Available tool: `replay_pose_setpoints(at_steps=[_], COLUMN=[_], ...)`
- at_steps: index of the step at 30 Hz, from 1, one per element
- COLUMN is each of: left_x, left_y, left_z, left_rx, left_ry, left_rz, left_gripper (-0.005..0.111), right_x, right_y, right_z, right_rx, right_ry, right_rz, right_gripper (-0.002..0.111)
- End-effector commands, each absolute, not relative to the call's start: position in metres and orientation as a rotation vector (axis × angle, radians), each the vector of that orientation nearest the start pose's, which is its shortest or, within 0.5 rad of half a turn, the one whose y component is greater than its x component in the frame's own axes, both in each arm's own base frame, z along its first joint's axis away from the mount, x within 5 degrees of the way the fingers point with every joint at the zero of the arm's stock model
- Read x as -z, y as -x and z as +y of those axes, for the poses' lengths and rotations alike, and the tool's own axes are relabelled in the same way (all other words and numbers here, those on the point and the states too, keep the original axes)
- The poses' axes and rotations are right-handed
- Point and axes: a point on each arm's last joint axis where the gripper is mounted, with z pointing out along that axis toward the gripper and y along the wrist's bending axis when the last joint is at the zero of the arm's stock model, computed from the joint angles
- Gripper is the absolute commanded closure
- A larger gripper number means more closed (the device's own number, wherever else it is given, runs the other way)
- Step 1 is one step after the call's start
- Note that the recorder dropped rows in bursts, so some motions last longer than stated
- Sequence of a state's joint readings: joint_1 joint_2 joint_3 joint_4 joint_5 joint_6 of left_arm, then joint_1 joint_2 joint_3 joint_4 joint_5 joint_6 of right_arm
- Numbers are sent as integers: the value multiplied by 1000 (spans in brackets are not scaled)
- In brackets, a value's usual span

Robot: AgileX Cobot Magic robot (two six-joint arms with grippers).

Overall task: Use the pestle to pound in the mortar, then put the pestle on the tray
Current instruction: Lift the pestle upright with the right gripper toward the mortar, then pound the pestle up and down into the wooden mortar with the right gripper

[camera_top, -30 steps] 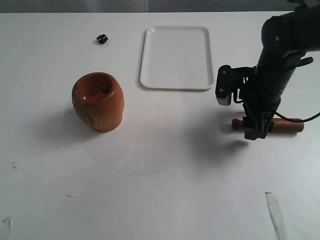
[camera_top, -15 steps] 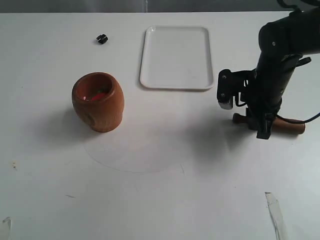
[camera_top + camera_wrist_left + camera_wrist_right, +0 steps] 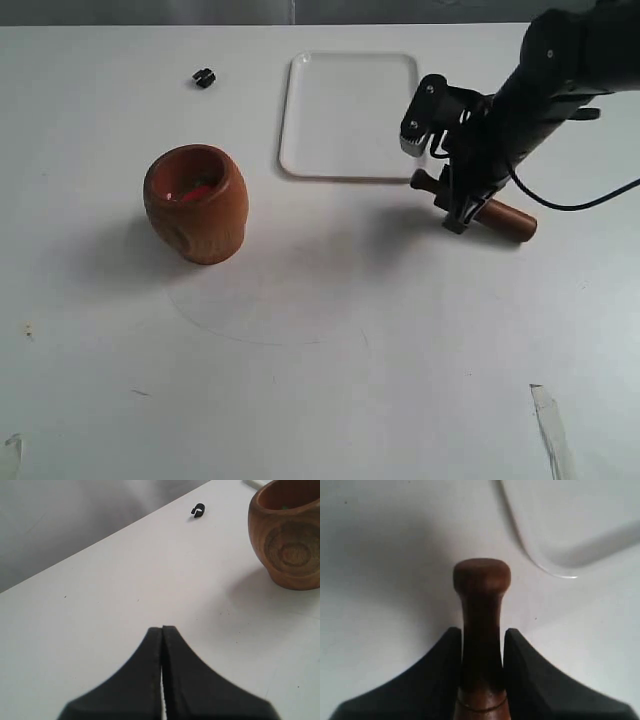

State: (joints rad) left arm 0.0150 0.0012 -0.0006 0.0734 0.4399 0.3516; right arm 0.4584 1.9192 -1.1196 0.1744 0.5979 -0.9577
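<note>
Pestle [image 3: 505,218] being lifted
Clamped by the right end effector [image 3: 458,214], it is being carried toward the mortar [image 3: 196,203] at nine o'clock.

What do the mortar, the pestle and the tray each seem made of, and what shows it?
The mortar looks like orange-brown wood, smooth: grain rings show on its side. The pestle looks like darker turned wood with a faint sheen. The tray seems white plastic, glossy, with a moulded rim.
</note>
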Motion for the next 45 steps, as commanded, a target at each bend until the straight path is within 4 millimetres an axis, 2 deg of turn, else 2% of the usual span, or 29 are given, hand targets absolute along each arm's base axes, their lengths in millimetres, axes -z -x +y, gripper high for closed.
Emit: replay_pose_setpoints(at_steps=[1, 4, 12, 15, 17, 19, 23, 30, 36, 39, 42, 45], left_x=[-174, -174, -174, -174, -174, -174, -174, -174, -174, -174, -174, -174], left_y=[-51, -51, -51, -51, -51, -51, -51, -51, -51, -51, -51, -51], left_z=[3, 3, 3, 3, 3, 3, 3, 3, 3, 3, 3, 3], left_rx=[-302, -302, -302, -302, -302, -302, -302, -302, -302, -302, -302, -302], left_ry=[-361, -361, -361, -361, -361, -361, -361, -361, -361, -361, -361, -361], left_rz=[1897, 1897, 1897, 1897, 1897, 1897, 1897, 1897, 1897, 1897, 1897, 1897], left_gripper=[107, 107, 107, 107, 107, 107, 107, 107, 107, 107, 107, 107], right_x=[-154, -175, -257, -277, -284, -283, -280, -279, -278, -270, -254, -235], right_y=[-324, -325, -311, -298, -290, -276, -265, -261, -262, -266, -271, -274], right_z=[171, 176, 189, 198, 202, 208, 219, 247, 294, 318, 338, 348], right_rx=[-99, -144, -374, -500, -572, -723, -907, -983, -1043, -1070, -1094, -1113], right_ry=[1601, 1496, 1222, 1121, 1102, 1160, 1228, 1295, 1369, 1400, 1425, 1443], right_rz=[2253, 2185, 1887, 1744, 1616, 1511, 1423, 1361, 1276, 1249, 1250, 1280], right_gripper=[108, 108, 108, 108, 108, 108, 108, 108, 108, 108, 108, 108])
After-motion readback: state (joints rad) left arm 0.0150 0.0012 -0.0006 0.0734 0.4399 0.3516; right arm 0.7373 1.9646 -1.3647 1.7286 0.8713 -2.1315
